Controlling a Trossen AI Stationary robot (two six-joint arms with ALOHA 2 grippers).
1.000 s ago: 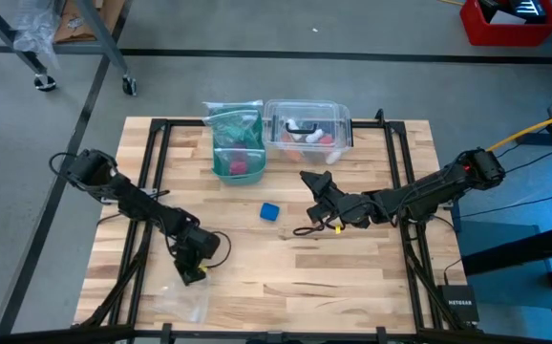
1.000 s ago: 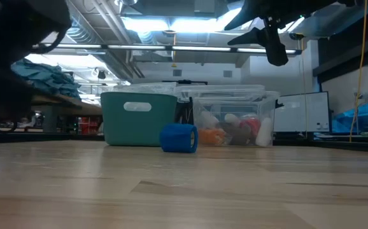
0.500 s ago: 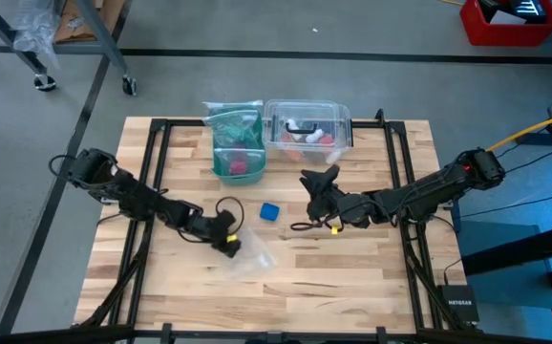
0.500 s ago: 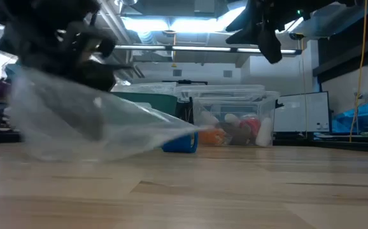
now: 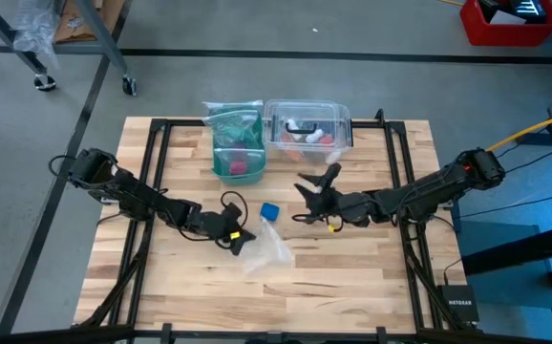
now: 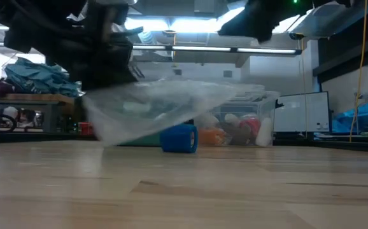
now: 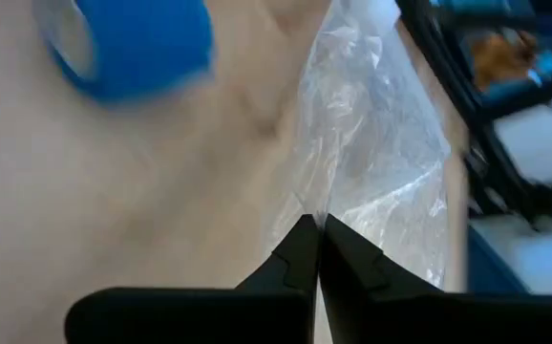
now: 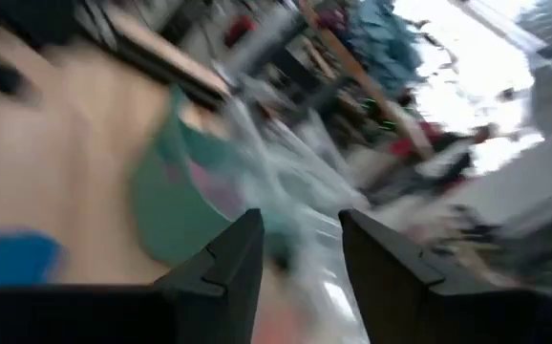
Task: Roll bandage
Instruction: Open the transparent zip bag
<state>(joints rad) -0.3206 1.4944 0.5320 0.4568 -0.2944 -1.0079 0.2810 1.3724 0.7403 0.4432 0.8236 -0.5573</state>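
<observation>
The bandage (image 5: 270,211) is a small bright blue roll lying on the wooden table near its middle; it also shows in the low view (image 6: 179,138) and the left wrist view (image 7: 128,43). Just to its near-left, my left gripper (image 5: 241,239) is shut on a clear plastic bag (image 5: 266,250). The bag spreads out toward the right, in front of the bandage (image 6: 158,108). My right gripper (image 5: 314,180) hovers open to the right of the bandage, above the table, with nothing between its fingers (image 8: 300,225). My left gripper pinches the clear bag at one edge (image 7: 326,205) between its two shut fingertips. The fingers come from the table's left, slanting downward. The bag fans out beyond the fingertips; in the low view it hangs off the table top, crumpled and slack.
A teal bin (image 5: 236,143) and a clear plastic box (image 5: 307,129) holding small items stand side by side at the table's far edge. Black frame rails (image 5: 152,182) run along the left and right sides of the table. Bare wood lies along the near edge.
My left gripper has swung from the near-left of the table toward the middle and up, turning from pointing down to slanting forward, and has carried the clear bag off the table toward the bandage. My right gripper has rolled about its own axis in place.
</observation>
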